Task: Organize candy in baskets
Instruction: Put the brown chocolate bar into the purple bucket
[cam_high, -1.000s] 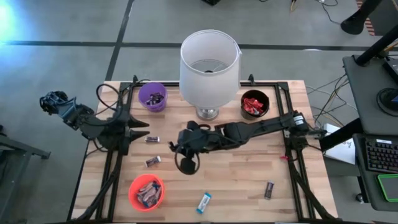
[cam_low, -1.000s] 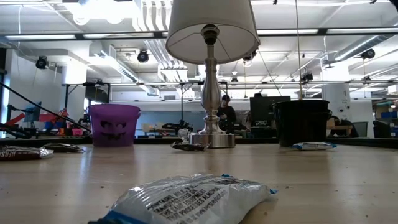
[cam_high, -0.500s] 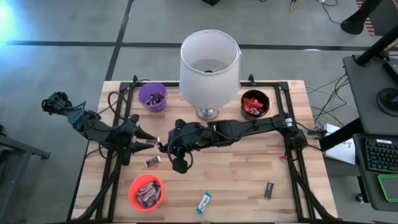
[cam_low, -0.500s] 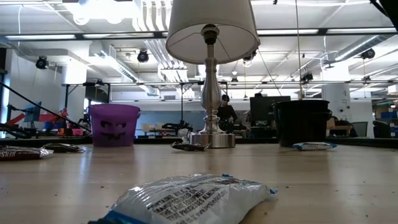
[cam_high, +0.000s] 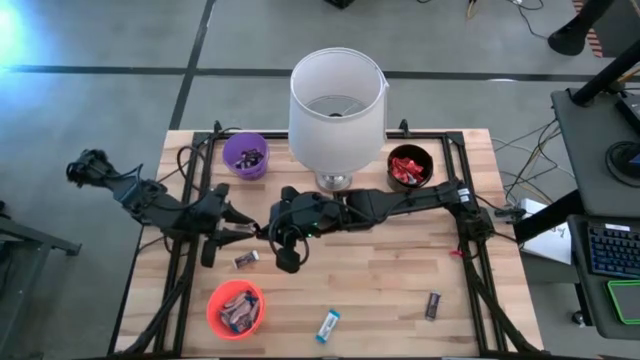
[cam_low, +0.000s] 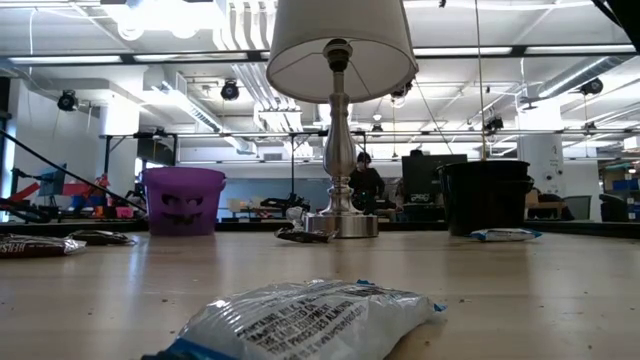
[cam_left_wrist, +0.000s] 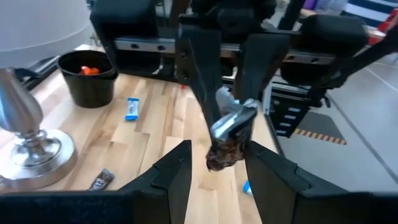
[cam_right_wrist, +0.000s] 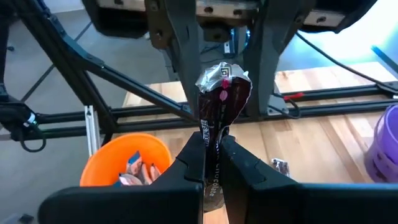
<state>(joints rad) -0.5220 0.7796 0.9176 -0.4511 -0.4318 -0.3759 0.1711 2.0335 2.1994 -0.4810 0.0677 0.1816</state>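
Right claw: fingers pressed together on a dark brown candy bar, held upright, silver crimped end uppermost.
Left claw: fingers apart, standing either side of the same bar; contact with the wrapper cannot be told from this angle.
High view: the two claws meet mid-table, left of the lamp base, left and right; the bar itself is too small to make out there.
Wrist views only: show the bar and the grip. Right wrist view also shows the orange basket with candy inside.
Low view: neither claw visible; a blue-and-white candy lies close to the lens and fills the foreground.
Baskets: purple basket and black basket flank the white lamp at the far edge; orange basket at the near left.
Loose candy on table: dark bar below the claws, blue bar and dark bar near the front edge.
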